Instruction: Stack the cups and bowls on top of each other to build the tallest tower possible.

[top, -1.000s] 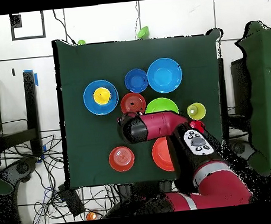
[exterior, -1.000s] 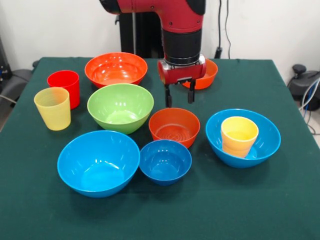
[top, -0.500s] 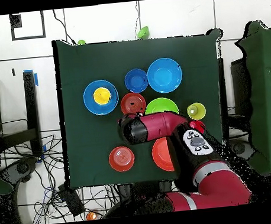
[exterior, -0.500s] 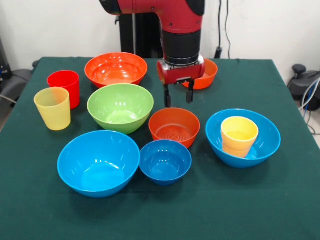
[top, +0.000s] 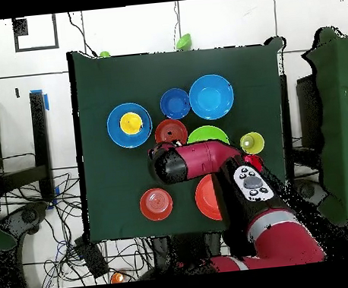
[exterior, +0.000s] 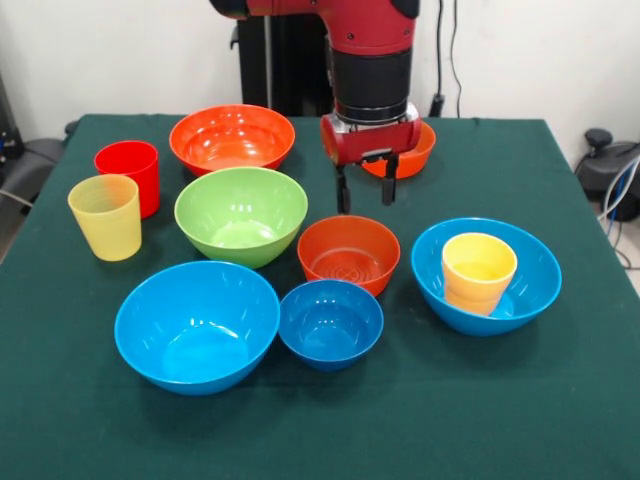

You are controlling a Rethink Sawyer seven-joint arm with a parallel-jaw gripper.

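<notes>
Two cameras here. The front one sits low-ish at one side of the green table, looking across and slightly down, close enough that the tabletop fills most of the frame and the arm drops in from the top. The overhead one looks straight down from much higher up, so the whole table shows with floor, cables and neighbouring tables around it, arm entering from the bottom. Both cover the same tabletop, just flipped half round relative to each other.

Green tablecloth, floor cables
</notes>
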